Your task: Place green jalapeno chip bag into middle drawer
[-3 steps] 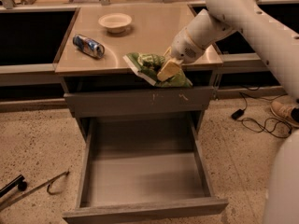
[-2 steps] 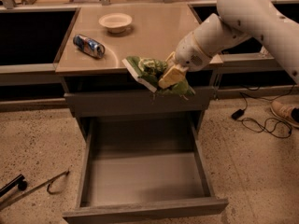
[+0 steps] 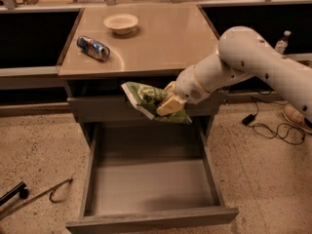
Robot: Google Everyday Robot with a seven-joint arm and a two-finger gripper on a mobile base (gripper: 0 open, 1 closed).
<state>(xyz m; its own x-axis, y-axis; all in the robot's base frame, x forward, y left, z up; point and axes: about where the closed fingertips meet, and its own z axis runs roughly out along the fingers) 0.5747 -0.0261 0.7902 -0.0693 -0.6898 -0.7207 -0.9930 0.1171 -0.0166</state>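
Descent is the step in hand, by my judgement: the claw (image 3: 168, 105) is clamped on the green jalapeno chip bag (image 3: 144, 96), holding it in the air in front of the counter (image 3: 165, 48) edge, above the rear of the open middle drawer (image 3: 151, 186). Taken from the drawer's centre, the bag hangs toward 12 o'clock, just in front of the closed upper drawer front (image 3: 102, 110).

To do it well, bring the bag toward 6 o'clock and down, so it clears that upper front and drops between the tall side walls, not onto the rear lip. Release low; a light foil bag let go from height may flutter or catch on a wall.

The bag is glossy, crumpled foil, green with darker patches and a pale edge, and it sags to 9 o'clock of the claw, so it will likely flex rather than hold shape. The drawer is a plain grey box with a smooth, flat floor. The counter top is tan and faintly reflective; on it, toward 10 o'clock from the bag, lies a blue-and-silver drink can (image 3: 93, 48) on its side, and toward 11 o'clock a pale shallow bowl (image 3: 121, 22).
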